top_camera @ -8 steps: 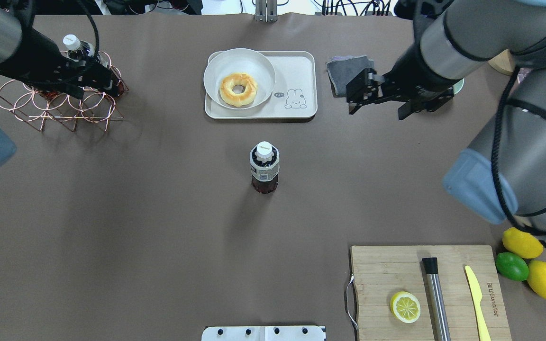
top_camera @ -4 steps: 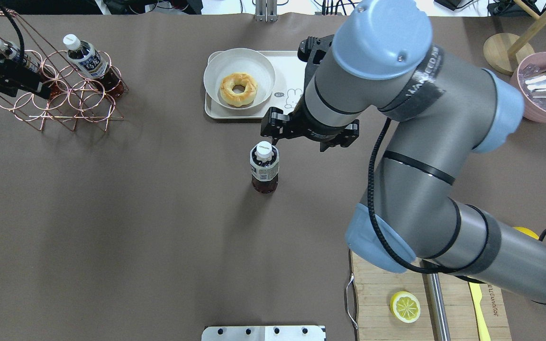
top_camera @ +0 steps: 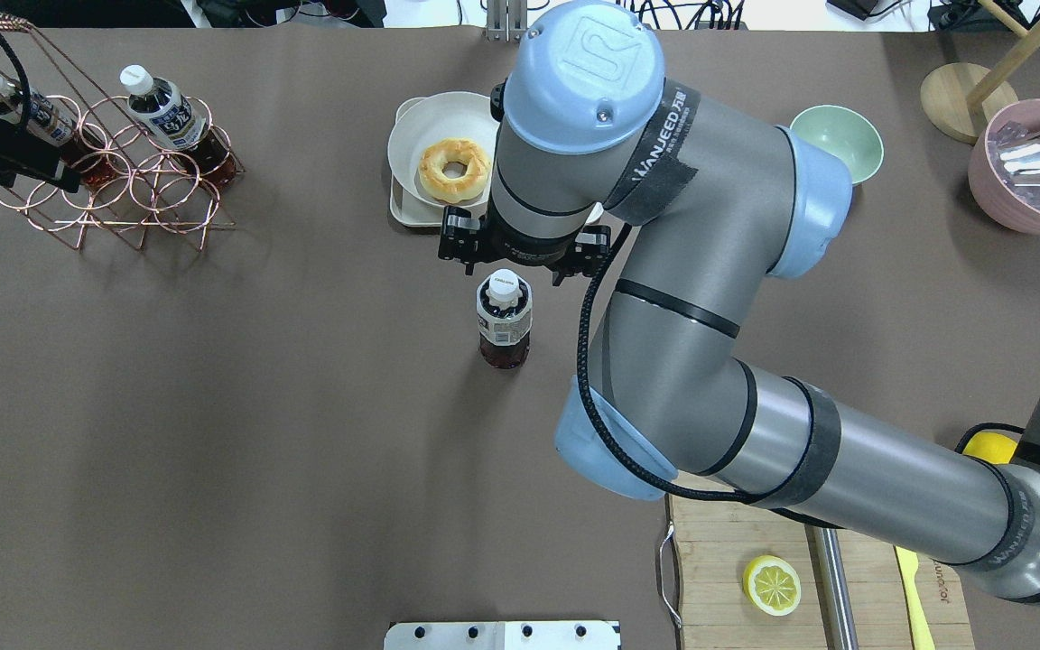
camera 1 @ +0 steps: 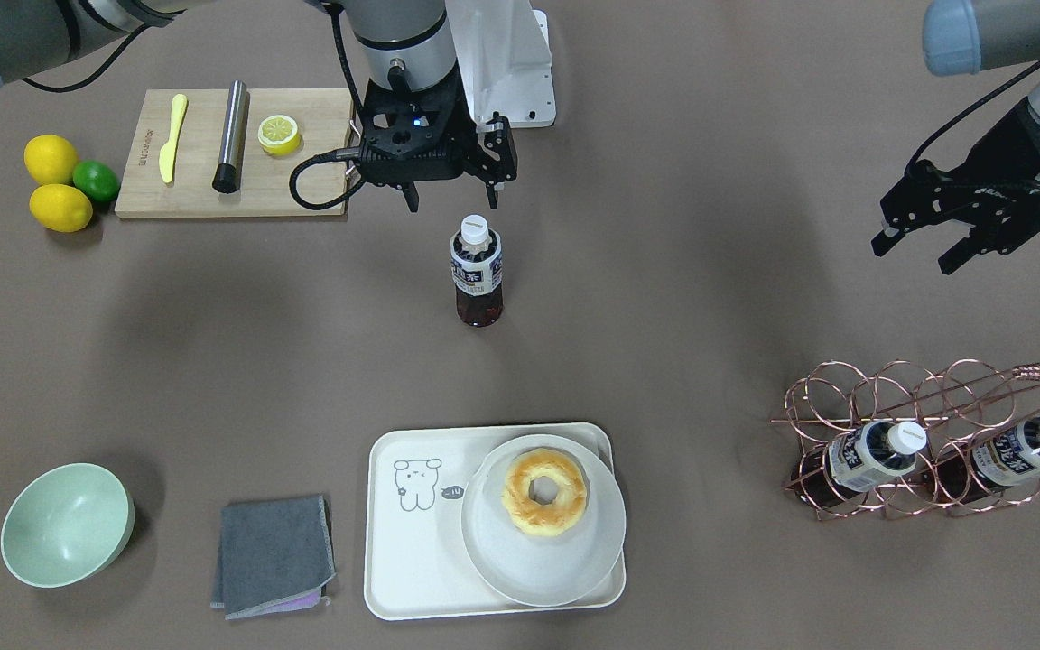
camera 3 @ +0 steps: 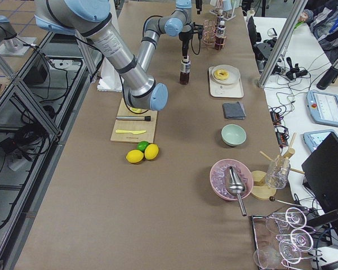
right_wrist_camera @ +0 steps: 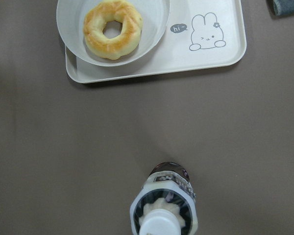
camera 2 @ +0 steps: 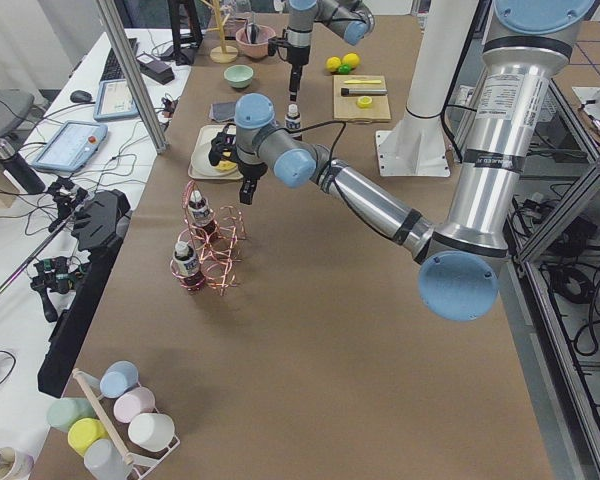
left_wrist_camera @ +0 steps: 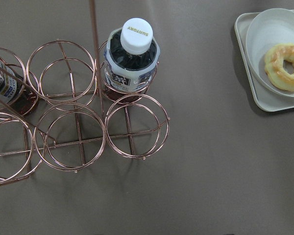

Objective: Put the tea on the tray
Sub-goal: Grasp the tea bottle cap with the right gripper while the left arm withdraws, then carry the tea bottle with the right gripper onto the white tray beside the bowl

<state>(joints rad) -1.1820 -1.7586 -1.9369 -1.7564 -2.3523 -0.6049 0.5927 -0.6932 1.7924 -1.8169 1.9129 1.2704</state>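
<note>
The tea bottle (camera 1: 477, 271), dark red-brown with a white cap, stands upright alone at the table's middle, also in the overhead view (top_camera: 504, 316) and at the bottom of the right wrist view (right_wrist_camera: 162, 210). My right gripper (camera 1: 450, 197) hangs open and empty above it, apart from the cap; in the overhead view the right gripper (top_camera: 516, 266) is partly under the arm. The cream tray (camera 1: 412, 560) with the rabbit outline lies beyond the bottle, in the right wrist view (right_wrist_camera: 206, 63) too. My left gripper (camera 1: 919, 250) is open and empty beside the rack.
A copper wire rack (camera 1: 899, 397) holds two alike bottles, both seen in the left wrist view (left_wrist_camera: 131, 58). A white plate (camera 1: 520, 569) with a doughnut (camera 1: 544, 494) fills the tray's one half. A grey cloth (camera 1: 274, 555), green bowl (camera 1: 67, 524) and cutting board (camera 1: 303, 194) lie around.
My right arm has swung from the table's right side to above the lone bottle. My left gripper has drawn back leftward off the rack, empty.
</note>
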